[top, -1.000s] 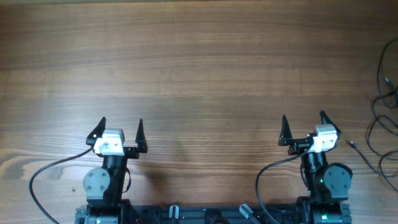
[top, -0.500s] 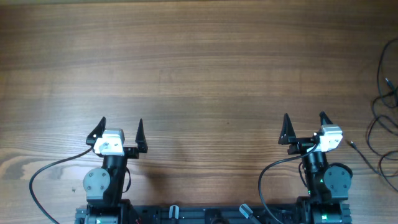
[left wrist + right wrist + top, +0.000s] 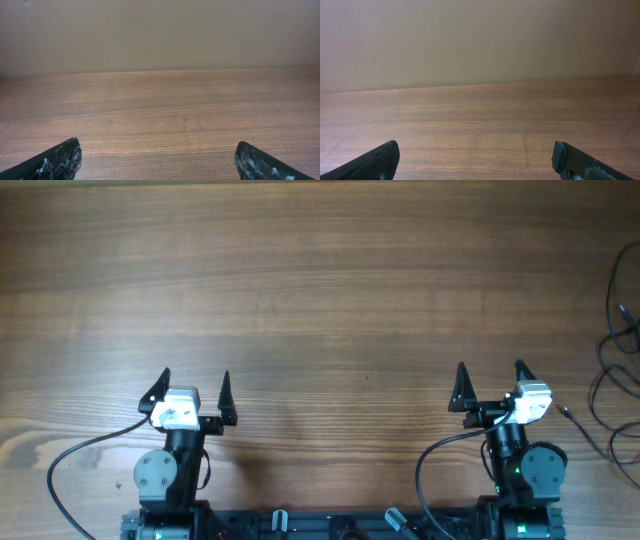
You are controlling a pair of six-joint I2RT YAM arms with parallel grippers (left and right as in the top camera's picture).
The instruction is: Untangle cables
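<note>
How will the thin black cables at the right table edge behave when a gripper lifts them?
The cables lie in loose curved loops, so they are probably floppy and would sag from one grip point. They look thin, so likely light. Overlapping loops may drag each other along.

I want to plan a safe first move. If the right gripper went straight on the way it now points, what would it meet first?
Nothing, it seems: the right gripper faces only bare table up to the far edge. The cables lie off to its right, outside that line.
</note>
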